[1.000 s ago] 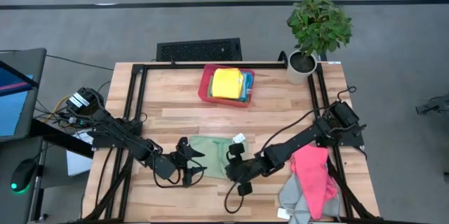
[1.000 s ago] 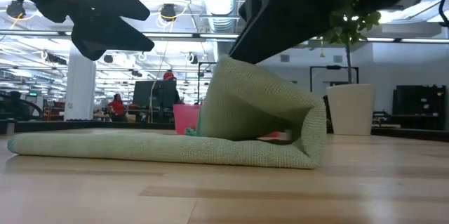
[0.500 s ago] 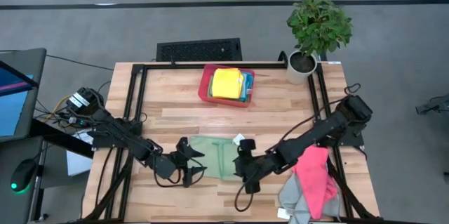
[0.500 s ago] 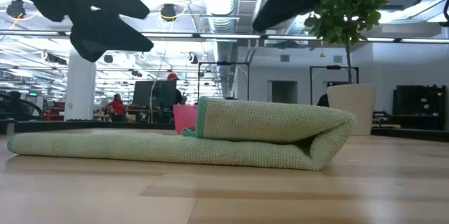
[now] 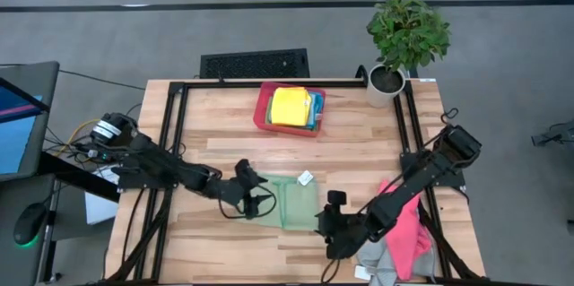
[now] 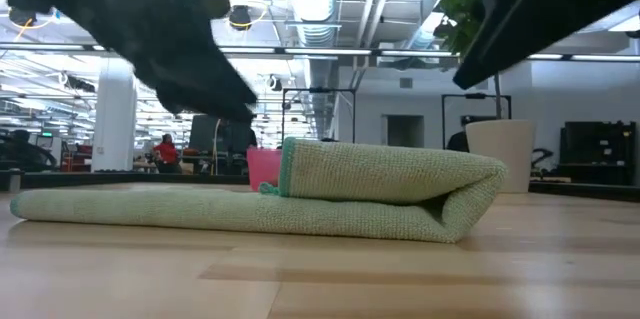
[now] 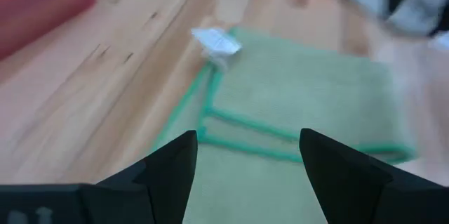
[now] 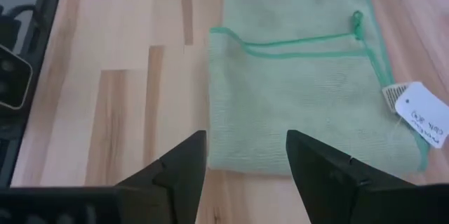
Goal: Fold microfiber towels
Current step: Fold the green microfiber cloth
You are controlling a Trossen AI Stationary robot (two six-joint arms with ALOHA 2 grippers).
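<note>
— How many towels do we count on the table?

— One green towel (image 5: 289, 200) lies folded near six o'clock. At about four o'clock we see one pink towel (image 5: 405, 223) and one grey towel (image 5: 377, 252) heaped together. At twelve o'clock one red tray (image 5: 264, 112) holds a stack: one yellow towel (image 5: 289, 106) on top, and edges of others under it that we cannot count.

— And the rest?

— We count one potted plant (image 5: 405, 37) at two o'clock, one white tag (image 5: 305, 177) on the green towel, and two arms, so two grippers: the left gripper (image 5: 258, 198) and the right gripper (image 5: 328, 225).
</note>
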